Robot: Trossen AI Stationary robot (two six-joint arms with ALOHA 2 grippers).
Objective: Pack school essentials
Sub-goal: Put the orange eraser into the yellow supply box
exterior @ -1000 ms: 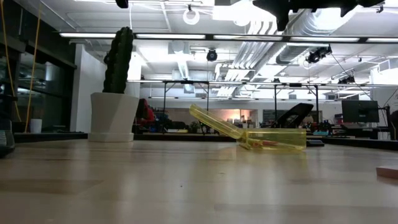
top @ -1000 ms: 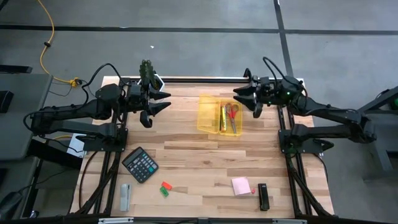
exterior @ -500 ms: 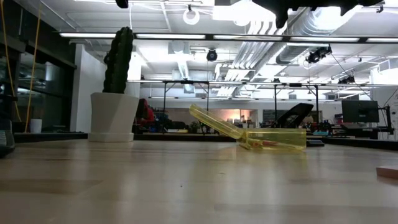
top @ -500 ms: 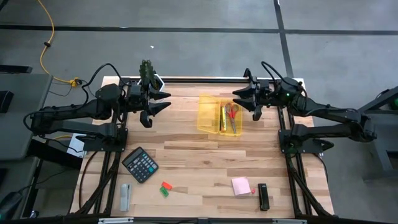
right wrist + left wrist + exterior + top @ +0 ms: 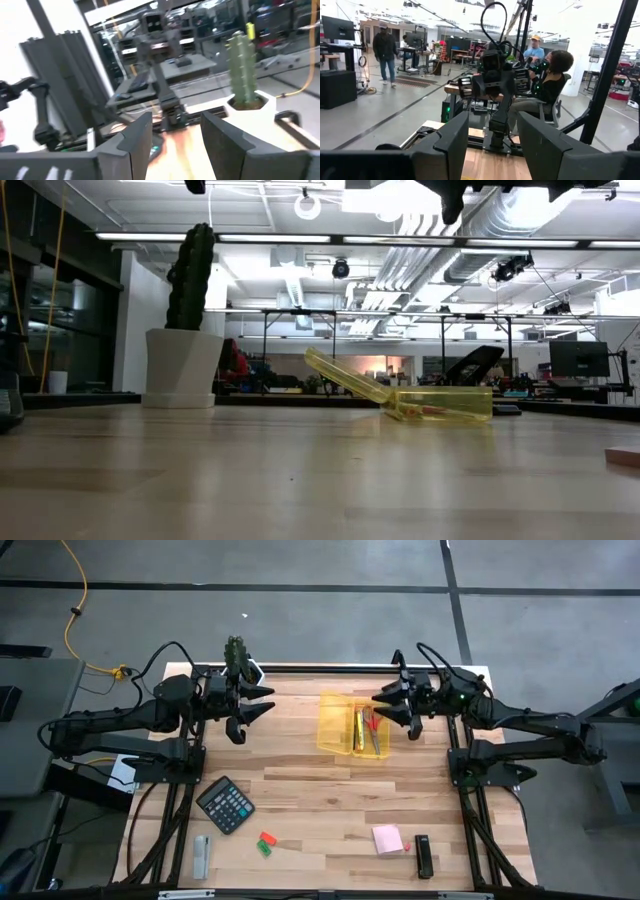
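Observation:
An open yellow see-through case [image 5: 351,723] lies at the table's far middle, with the red-handled scissors [image 5: 373,724] and a thin yellow pencil [image 5: 358,728] inside. In the low view the case [image 5: 440,402] has its lid tilted up. The green and orange-red pieces [image 5: 265,842] and the pink sticky-note pad [image 5: 388,838] lie near the near edge. My right gripper [image 5: 384,706] hangs open in the air at the case's right edge. My left gripper [image 5: 268,701] waits open, high, left of the case. Both wrist views show spread fingers, left [image 5: 492,145] and right [image 5: 175,142].
A dark calculator [image 5: 225,804] and a grey metal bar [image 5: 201,856] lie at the near left. A black oblong thing [image 5: 424,855] sits right of the pink pad. A potted cactus [image 5: 240,660] stands at the far left edge. People are in the room beyond.
My right gripper has moved a little toward the table's left, from beside the yellow case to its right edge, staying open. The left arm and the things on the table have kept still.

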